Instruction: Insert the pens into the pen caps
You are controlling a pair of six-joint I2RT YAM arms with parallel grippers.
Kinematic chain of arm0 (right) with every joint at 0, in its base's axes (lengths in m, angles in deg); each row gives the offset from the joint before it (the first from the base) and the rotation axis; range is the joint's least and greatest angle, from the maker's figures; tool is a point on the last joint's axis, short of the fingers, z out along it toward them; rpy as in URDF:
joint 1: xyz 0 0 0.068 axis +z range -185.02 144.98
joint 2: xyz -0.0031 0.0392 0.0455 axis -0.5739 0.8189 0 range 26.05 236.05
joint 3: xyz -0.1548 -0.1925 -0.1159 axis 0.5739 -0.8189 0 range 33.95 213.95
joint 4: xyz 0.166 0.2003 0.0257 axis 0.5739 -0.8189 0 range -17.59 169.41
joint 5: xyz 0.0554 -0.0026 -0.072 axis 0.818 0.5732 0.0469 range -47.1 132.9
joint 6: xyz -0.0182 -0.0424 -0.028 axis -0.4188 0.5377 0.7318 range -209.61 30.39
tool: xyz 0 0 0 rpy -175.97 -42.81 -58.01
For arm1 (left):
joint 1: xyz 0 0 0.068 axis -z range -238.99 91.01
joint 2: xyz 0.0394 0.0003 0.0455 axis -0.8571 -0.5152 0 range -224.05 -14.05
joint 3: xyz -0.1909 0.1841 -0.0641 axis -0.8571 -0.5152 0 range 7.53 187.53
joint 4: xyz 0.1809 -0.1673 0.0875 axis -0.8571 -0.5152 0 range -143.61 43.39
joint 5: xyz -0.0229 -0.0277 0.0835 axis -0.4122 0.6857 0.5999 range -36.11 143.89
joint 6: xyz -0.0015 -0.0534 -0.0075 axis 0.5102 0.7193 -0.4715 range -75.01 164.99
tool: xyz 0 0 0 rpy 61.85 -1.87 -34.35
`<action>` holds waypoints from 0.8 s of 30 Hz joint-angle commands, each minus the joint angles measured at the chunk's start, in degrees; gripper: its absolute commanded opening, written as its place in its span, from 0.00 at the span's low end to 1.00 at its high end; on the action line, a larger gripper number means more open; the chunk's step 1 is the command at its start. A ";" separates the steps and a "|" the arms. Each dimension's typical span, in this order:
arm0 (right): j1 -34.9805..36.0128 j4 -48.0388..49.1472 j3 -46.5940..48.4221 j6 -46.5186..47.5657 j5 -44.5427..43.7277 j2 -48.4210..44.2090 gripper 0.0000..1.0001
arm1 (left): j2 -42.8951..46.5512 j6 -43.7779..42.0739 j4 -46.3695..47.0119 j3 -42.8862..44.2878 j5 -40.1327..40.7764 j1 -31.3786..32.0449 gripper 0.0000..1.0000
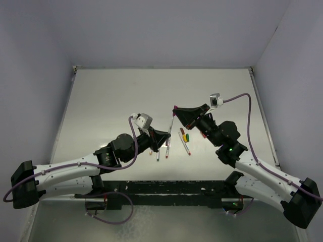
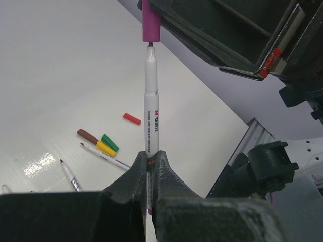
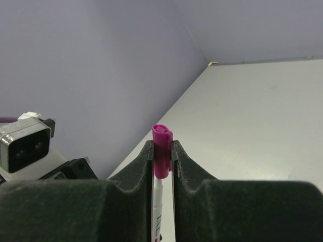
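Note:
My left gripper is shut on the lower part of a silver-grey pen and holds it upright above the table. My right gripper is shut on the magenta cap, held open end down over that pen. The pen's dark tip sits right at the cap's mouth. In the top view the two grippers meet mid-table, the left one below the right one. Loose on the table are a red cap, a green cap, a yellow cap and a dark red cap.
Uncapped pens lie on the table near the caps and further left; in the top view they lie below the grippers. Grey walls close the table at the back and sides. A raised rail runs along the right edge.

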 commanded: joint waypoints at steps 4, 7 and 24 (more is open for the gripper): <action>0.20 2.81 0.08 -0.63 1.82 -0.71 0.00 | 1.23 -1.24 3.30 -0.09 1.70 0.12 0.00; 0.15 3.36 -0.62 -1.27 2.53 -0.21 0.00 | 1.12 -1.46 3.58 0.05 1.82 0.11 0.00; 1.20 5.39 -2.18 -3.31 6.69 3.78 0.00 | 0.65 -2.59 6.25 0.91 3.09 0.13 0.00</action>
